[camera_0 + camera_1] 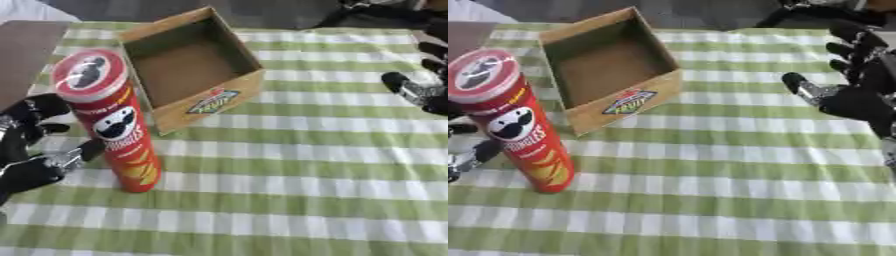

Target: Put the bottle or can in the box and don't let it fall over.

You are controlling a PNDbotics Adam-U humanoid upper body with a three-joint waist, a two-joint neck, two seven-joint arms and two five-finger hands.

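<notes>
A tall red can [109, 120] of crisps stands upright on the green checked cloth [306, 165], just beside the near corner of the open wooden box [188, 65], which sits empty a little farther back. My left hand [35, 150] is at the can's left side, fingers spread and relaxed around its lower half; I cannot tell whether they touch the wall, and they close on nothing. My right hand [859, 90] hovers open well apart, at the right edge, fingers loosely extended, holding nothing.

I judge the can to be light, stiff and smooth-sided, so likely slippery, and tall for its narrow base, so easily tipped. The sensible hold is around the middle of the tube, thumb on one side and fingers opposite, rather than near the lid [87, 72] or the foot. The lift then has to clear the box wall, and the can should be lowered flat onto the box floor before release.
</notes>
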